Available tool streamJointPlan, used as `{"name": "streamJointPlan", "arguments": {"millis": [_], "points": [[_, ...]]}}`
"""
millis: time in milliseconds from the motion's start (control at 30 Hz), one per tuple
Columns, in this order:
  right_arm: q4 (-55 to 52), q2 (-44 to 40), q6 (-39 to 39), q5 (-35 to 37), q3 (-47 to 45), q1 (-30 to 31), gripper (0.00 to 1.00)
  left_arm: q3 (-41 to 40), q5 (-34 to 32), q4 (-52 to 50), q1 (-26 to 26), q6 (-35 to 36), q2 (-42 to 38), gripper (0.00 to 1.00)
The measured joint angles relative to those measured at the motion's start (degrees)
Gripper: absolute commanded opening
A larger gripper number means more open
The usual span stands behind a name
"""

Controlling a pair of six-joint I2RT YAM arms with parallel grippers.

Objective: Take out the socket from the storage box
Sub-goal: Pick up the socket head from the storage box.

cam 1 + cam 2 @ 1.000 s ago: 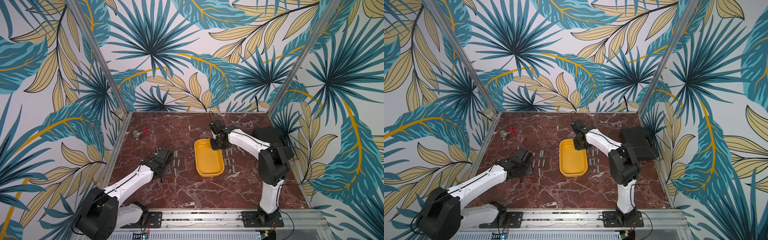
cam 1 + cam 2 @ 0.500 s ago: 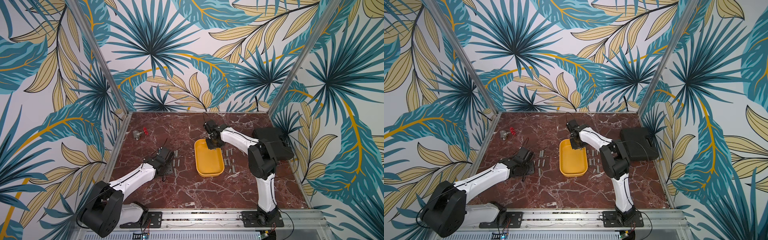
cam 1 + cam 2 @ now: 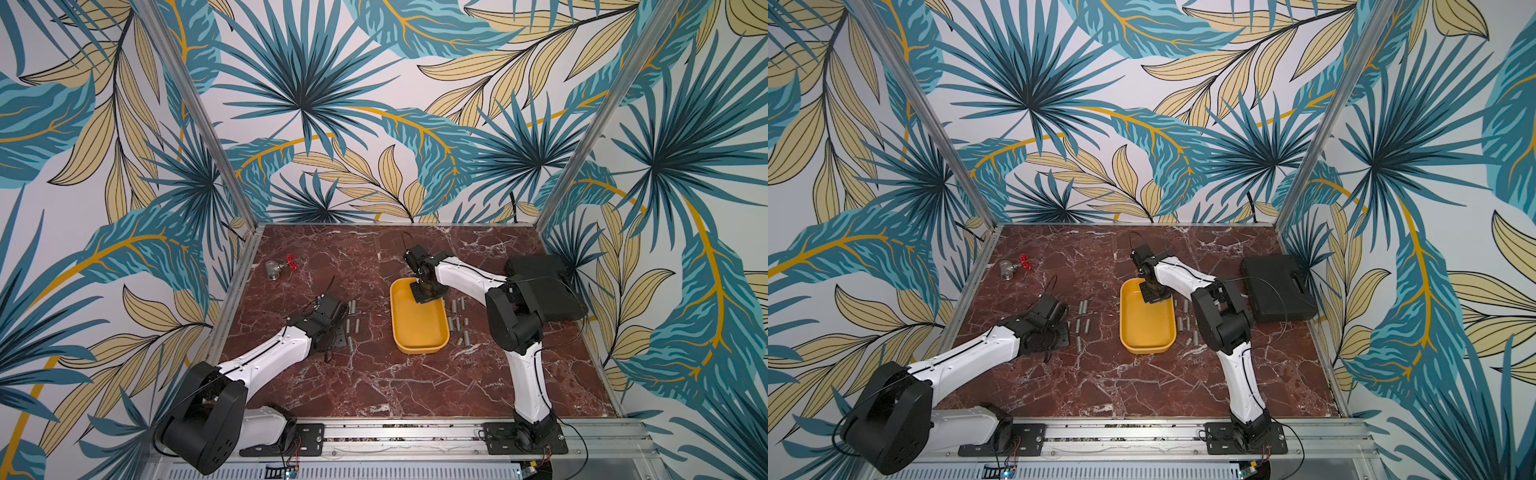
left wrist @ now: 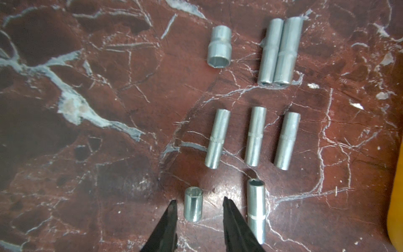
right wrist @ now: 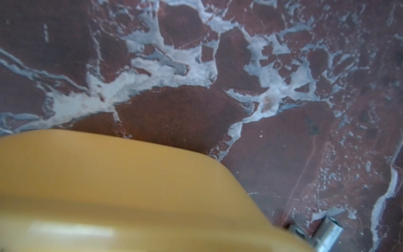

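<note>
Red-brown marble tabletop, leaf-print walls on three sides. Yellow storage box sits mid-tabletop, its long axis pointing away from the arm bases

Progress, as a judgement: unloading looks mostly done. Loose sockets lie in rows on the tabletop on both sides of the box, one group on the left arm's side and another on the right arm's side. The box floor that shows in both top views is bare

Far end of the box is covered by the right gripper, which reaches down inside the rim. A socket under it can neither be confirmed nor ruled out. Its fingers are hidden in every view, but they are closing; I cannot tell whether they are grasping anything. Right wrist view gives only the box's outer wall and two sockets outside the box

Left gripper hangs low over its group, outside the box. Its fingers are released, straddling a short socket with a gap on each side

Left to do, at most: lift out whatever lies under the right gripper
</note>
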Motion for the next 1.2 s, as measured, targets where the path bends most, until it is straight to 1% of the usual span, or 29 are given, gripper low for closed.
{"name": "streamJointPlan", "arguments": {"millis": [167,433,533,633,800,933,1067,1200], "points": [[0.3,0.0,0.1,-1.4,-0.1,0.0,0.13,0.0,0.0,-0.1,0.0,0.0,0.0,0.38],[1.6,-1.6,0.7,-6.0,-1.7,0.0,0.09,0.0,0.0,-1.3,0.0,0.0,-1.8,0.39],[1.8,-4.5,1.4,-8.1,-3.4,-0.1,0.09,0.0,-0.1,-1.8,0.0,0.0,-2.8,0.39],[2.7,-10.4,2.3,-10.4,-6.4,-0.6,0.09,0.1,-0.2,-2.6,0.0,0.0,-3.5,0.39],[5.7,-25.1,4.3,-12.8,-14.3,-3.9,0.09,0.6,-0.4,-4.2,0.0,0.5,-3.9,0.41],[7.5,-33.6,5.7,-12.9,-23.2,-8.1,0.1,1.7,-0.3,-4.6,0.0,0.9,-4.0,0.41],[7.7,-37.1,7.0,-13.2,-33.2,-11.9,0.1,3.5,0.1,-4.7,0.0,1.5,-4.0,0.41],[7.8,-37.3,8.5,-14.5,-39.4,-12.5,0.1,4.4,0.3,-4.5,0.0,1.7,-4.0,0.41]]}}
